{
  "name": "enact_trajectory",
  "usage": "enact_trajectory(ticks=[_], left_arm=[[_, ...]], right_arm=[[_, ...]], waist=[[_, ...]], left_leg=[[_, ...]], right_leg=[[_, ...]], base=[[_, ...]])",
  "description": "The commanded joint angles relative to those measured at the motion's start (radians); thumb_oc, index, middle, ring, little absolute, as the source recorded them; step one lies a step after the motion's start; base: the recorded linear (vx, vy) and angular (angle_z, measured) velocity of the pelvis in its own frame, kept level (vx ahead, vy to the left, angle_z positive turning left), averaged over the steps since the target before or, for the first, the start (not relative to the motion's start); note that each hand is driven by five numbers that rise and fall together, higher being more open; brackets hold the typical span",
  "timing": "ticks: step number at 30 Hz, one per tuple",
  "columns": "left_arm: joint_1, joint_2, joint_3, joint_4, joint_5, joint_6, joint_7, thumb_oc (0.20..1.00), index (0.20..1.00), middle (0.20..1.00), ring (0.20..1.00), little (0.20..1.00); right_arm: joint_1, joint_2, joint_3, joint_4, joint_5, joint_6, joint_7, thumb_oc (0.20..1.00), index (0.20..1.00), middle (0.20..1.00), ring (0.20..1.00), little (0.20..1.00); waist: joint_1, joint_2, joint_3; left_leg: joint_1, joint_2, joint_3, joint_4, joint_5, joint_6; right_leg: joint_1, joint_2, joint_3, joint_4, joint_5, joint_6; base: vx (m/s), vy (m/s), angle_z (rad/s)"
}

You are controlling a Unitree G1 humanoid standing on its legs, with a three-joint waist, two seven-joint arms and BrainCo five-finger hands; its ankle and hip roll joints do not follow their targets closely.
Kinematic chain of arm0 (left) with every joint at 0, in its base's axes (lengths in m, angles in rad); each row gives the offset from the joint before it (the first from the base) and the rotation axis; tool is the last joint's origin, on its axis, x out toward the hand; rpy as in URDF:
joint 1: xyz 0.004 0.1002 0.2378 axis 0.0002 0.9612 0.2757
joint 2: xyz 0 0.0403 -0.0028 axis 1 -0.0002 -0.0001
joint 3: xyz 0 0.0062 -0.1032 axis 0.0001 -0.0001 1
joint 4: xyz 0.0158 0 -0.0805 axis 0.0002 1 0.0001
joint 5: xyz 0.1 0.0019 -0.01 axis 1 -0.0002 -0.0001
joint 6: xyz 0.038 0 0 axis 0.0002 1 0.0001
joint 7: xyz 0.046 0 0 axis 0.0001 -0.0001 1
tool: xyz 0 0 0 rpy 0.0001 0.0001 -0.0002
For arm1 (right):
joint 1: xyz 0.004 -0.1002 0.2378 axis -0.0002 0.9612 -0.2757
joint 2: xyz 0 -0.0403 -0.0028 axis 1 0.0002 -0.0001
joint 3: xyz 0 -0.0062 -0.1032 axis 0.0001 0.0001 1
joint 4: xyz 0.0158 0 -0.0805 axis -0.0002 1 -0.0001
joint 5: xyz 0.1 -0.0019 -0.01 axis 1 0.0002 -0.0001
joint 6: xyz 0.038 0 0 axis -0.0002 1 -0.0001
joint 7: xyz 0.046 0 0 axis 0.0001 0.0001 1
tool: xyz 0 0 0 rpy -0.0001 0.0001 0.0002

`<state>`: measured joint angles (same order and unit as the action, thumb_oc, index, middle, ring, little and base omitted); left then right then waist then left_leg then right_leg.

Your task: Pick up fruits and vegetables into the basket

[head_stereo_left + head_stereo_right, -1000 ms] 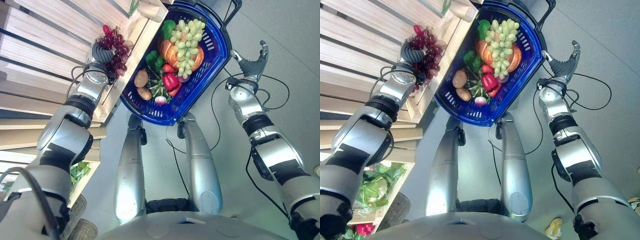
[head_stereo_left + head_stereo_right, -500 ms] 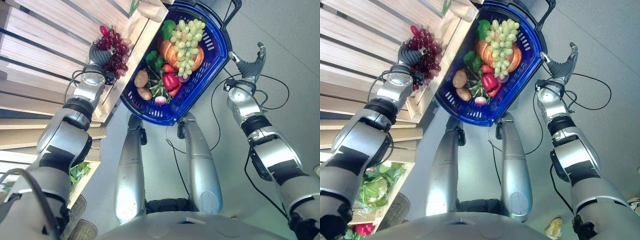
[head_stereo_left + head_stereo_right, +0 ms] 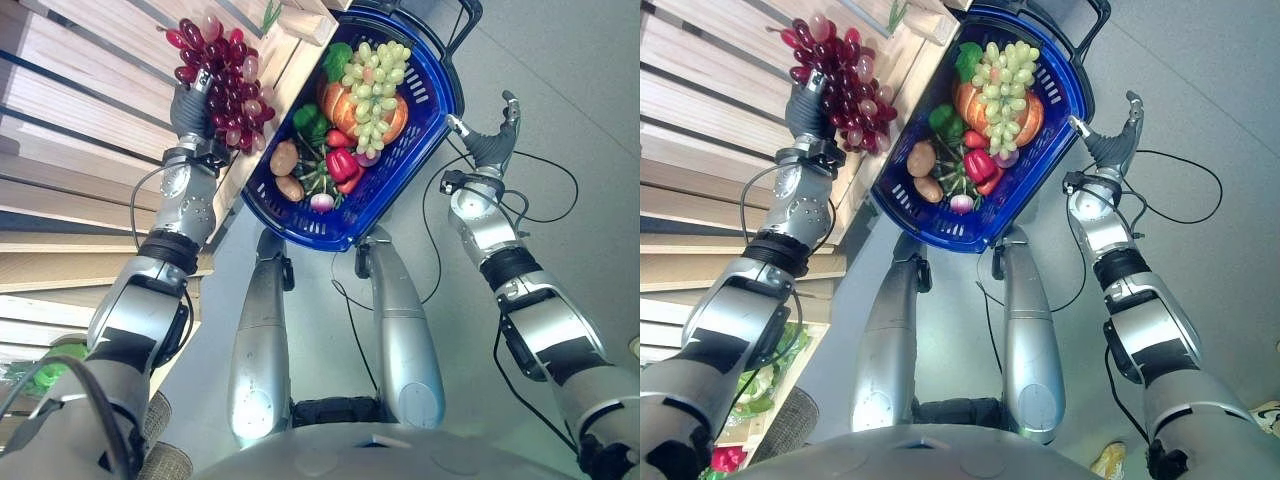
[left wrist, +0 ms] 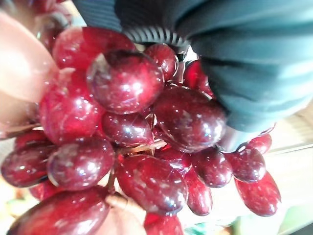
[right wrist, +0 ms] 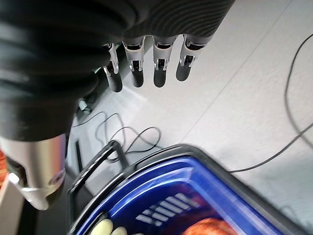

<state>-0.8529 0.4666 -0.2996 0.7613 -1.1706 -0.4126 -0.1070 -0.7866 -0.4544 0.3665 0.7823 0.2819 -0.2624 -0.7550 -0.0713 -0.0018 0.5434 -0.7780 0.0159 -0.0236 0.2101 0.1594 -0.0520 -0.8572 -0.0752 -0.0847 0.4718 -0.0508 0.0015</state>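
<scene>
At upper left, the left hand (image 3: 192, 108) clamps red grapes (image 3: 222, 80) above the shelf (image 3: 90, 120). Next: carry them right into the basket (image 3: 425, 130). Right hand (image 3: 490, 140) hangs with fingers apart, beside it.

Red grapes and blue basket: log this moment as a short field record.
held item: red grapes, gripped in left robot hand
position: lifted beside the wooden crate shelf, not over the basket
blue basket: holds green grapes, pumpkin, red pepper, potatoes
right robot hand: open, beside the basket, holding nothing
</scene>
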Motion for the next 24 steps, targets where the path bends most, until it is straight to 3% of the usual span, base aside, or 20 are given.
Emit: enact_trajectory(ticks=[1, 7, 10, 12, 13, 19, 24], left_arm=[[-0.004, -0.030, 0.073, -0.073, -0.045, -0.103, -0.063, 0.200, 0.200, 0.200, 0.200, 0.200], [0.027, -0.039, 0.115, -0.192, -0.082, -0.165, -0.125, 0.200, 0.200, 0.200, 0.200, 0.200], [0.048, -0.057, 0.132, -0.268, -0.045, -0.198, -0.144, 0.200, 0.200, 0.200, 0.200, 0.200], [0.068, -0.073, 0.141, -0.331, -0.005, -0.218, -0.150, 0.200, 0.200, 0.200, 0.200, 0.200], [0.077, -0.074, 0.141, -0.373, 0.025, -0.216, -0.141, 0.200, 0.200, 0.200, 0.200, 0.200], [0.080, -0.078, 0.117, -0.478, 0.091, -0.199, -0.141, 0.200, 0.200, 0.200, 0.200, 0.200], [0.067, -0.074, 0.080, -0.562, 0.132, -0.154, -0.155, 0.200, 0.200, 0.200, 0.200, 0.200]], right_arm=[[0.034, -0.067, -0.011, -0.088, -0.057, -0.033, -0.017, 1.000, 1.000, 1.000, 1.000, 1.000], [0.071, -0.081, -0.012, -0.251, -0.130, -0.056, 0.033, 1.000, 1.000, 1.000, 1.000, 1.000], [0.095, -0.072, -0.018, -0.350, -0.133, -0.070, 0.118, 1.000, 1.000, 1.000, 1.000, 1.000], [0.119, -0.058, -0.022, -0.424, -0.110, -0.076, 0.236, 1.000, 1.000, 1.000, 1.000, 1.000], [0.133, -0.049, -0.019, -0.474, -0.097, -0.074, 0.298, 1.000, 1.000, 1.000, 1.000, 1.000], [0.143, -0.029, 0.000, -0.609, -0.065, -0.078, 0.446, 1.000, 1.000, 1.000, 1.000, 1.000], [0.114, -0.029, 0.027, -0.703, -0.025, -0.032, 0.542, 1.000, 1.000, 1.000, 1.000, 1.000]], waist=[[0.023, 0.023, -0.023], [0.025, 0.027, -0.023], [0.027, 0.027, -0.023], [0.029, 0.026, -0.023], [0.030, 0.025, -0.023], [0.030, 0.019, -0.023], [0.031, 0.019, -0.023]], left_leg=[[0.018, -0.052, 0.011, 0.122, -0.160, 0.009], [0.024, -0.056, 0.009, 0.118, -0.163, 0.013], [0.028, -0.057, 0.009, 0.113, -0.163, 0.015], [0.028, -0.059, 0.008, 0.112, -0.162, 0.016], [0.032, -0.060, 0.009, 0.108, -0.161, 0.017], [0.044, -0.061, 0.011, 0.099, -0.154, 0.018], [0.050, -0.061, 0.016, 0.088, -0.145, 0.021]], right_leg=[[0.058, 0.037, 0.001, -0.104, 0.040, 0.075], [0.066, 0.030, 0.001, -0.107, 0.032, 0.073], [0.071, 0.026, -0.002, -0.113, 0.031, 0.074], [0.072, 0.024, -0.003, -0.116, 0.032, 0.073], [0.077, 0.023, -0.004, -0.119, 0.032, 0.073], [0.091, 0.020, -0.007, -0.130, 0.039, 0.072], [0.099, 0.018, -0.009, -0.141, 0.047, 0.071]], base=[[0.00, 0.000, 0.00], [0.00, 0.000, 0.00], [0.00, 0.000, 0.00], [0.00, 0.000, 0.00], [0.00, 0.000, 0.00], [0.00, -0.001, 0.01], [0.00, -0.001, 0.02]])
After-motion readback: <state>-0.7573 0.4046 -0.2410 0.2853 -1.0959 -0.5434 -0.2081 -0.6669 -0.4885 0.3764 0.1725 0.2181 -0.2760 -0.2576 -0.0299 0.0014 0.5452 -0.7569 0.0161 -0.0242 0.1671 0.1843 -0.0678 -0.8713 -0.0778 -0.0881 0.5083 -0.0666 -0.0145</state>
